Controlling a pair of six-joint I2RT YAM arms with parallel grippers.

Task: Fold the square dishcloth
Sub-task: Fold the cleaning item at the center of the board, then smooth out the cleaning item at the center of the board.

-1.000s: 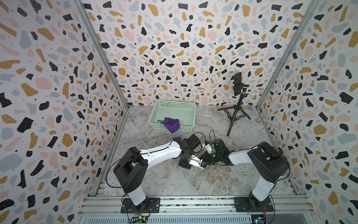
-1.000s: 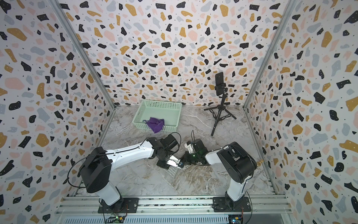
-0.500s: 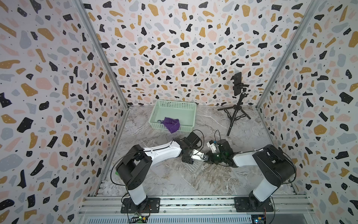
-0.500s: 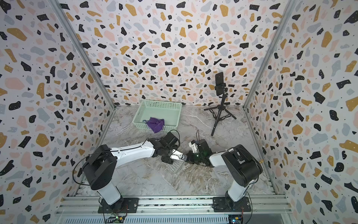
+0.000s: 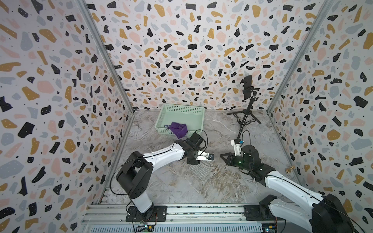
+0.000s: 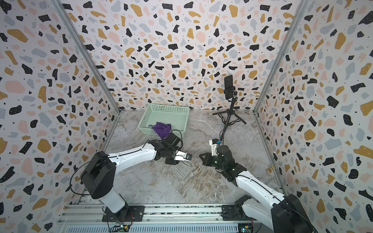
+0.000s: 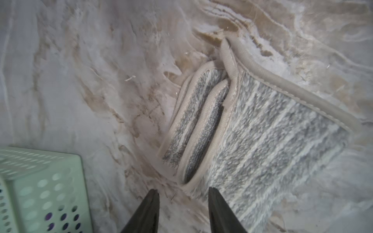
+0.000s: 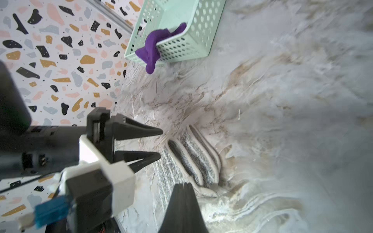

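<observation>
The dishcloth [image 5: 201, 171] [image 6: 184, 169] is grey and white striped with beige trim. It lies folded on the marble table, free of both grippers. In the left wrist view the dishcloth [image 7: 262, 131] shows stacked layers at one end. My left gripper [image 7: 183, 190] [image 5: 194, 162] stands open just off that end with nothing between its fingers. In the right wrist view the left gripper [image 8: 161, 143] points at the dishcloth [image 8: 193, 157]. My right gripper [image 8: 184, 184] [image 5: 221, 155] is shut and empty, to the right of the cloth.
A mint basket [image 5: 193, 113] stands at the back behind the left arm, with a purple cloth [image 5: 178, 129] hanging over its front rim. A phone on a black tripod [image 5: 247, 109] stands back right. A small brass object [image 5: 289, 169] sits by the right wall.
The two grippers were together over the cloth. The left one has opened and let the cloth go, and both arms have drawn apart, the right one back to the right.
</observation>
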